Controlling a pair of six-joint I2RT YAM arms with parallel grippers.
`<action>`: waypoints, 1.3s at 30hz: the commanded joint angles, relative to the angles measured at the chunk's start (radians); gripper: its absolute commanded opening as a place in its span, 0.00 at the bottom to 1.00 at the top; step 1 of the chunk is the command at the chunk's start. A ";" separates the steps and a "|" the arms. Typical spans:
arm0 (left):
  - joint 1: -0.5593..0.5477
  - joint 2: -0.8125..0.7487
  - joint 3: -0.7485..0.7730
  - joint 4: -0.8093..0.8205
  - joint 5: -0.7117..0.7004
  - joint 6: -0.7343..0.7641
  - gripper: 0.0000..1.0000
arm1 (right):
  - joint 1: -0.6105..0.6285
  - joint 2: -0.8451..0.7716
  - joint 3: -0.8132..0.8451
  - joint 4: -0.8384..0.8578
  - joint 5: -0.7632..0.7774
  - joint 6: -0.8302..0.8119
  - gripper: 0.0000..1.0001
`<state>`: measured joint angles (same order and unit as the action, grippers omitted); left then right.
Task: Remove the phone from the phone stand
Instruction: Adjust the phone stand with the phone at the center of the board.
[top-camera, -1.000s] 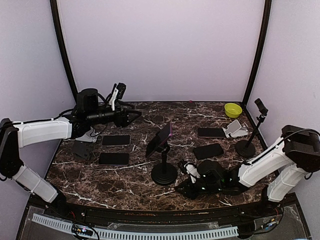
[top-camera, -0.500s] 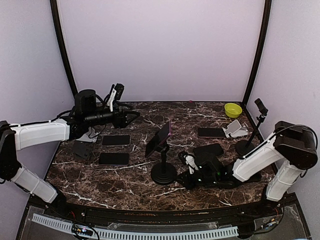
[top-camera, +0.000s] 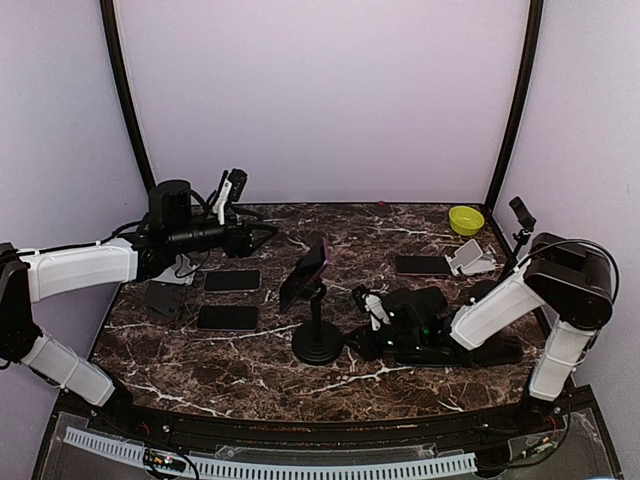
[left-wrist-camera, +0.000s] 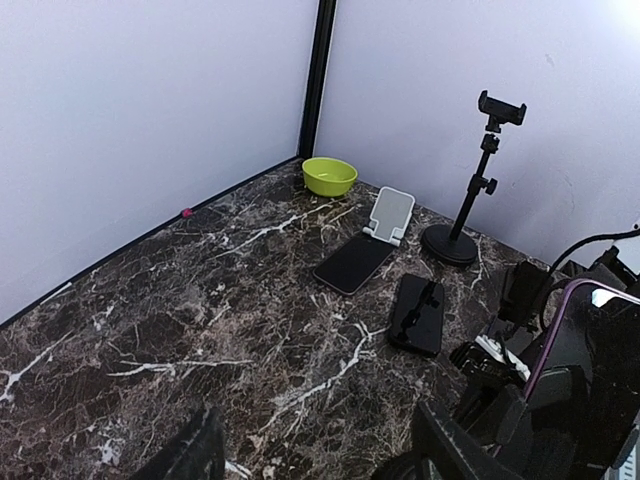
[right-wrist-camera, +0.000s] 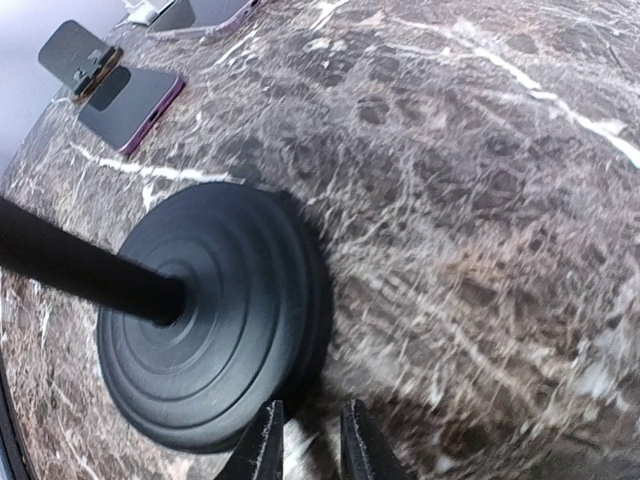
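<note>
Purple-edged phone (top-camera: 304, 271) sits tilted in the clamp on top of the black phone stand (top-camera: 317, 343), mid counter (top-camera: 250, 368). Right tool (right-wrist-camera: 306, 441) is low on the counter, right at the rim of the stand's round base. Its fingers (right-wrist-camera: 262, 446) are a narrow gap apart; cannot tell if they pinch the rim or only touch it. Left tool (left-wrist-camera: 318, 445) is in the air, well left of the stand and behind it, spread wide and holding nothing.

Left of the stand, near-left phone (top-camera: 227, 317) and far-left phone (top-camera: 232, 280) lie flat. To the stand's right, near-right phone (top-camera: 417, 300) lies just behind the right arm, with far-right phone (top-camera: 422, 265) behind it. White folding stand (top-camera: 470, 257) and green bowl (top-camera: 466, 219) are far right of the stand and behind it. Tall black holder (left-wrist-camera: 471, 190) stands upright right of the stand, its clamp empty.
</note>
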<state>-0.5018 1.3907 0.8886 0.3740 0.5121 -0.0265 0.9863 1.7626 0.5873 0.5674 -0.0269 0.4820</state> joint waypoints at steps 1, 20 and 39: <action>0.034 -0.032 -0.014 -0.036 0.030 -0.026 0.65 | -0.040 0.022 0.030 0.075 -0.042 -0.031 0.21; 0.045 -0.101 -0.092 0.056 -0.064 -0.079 0.69 | 0.162 -0.181 -0.105 0.353 0.355 0.032 0.60; 0.045 -0.143 -0.122 0.077 -0.138 -0.075 0.71 | 0.288 0.141 0.032 0.710 0.554 -0.154 0.63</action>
<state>-0.4599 1.2751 0.7712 0.4221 0.3882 -0.0952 1.2644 1.8690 0.5827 1.2366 0.4744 0.3439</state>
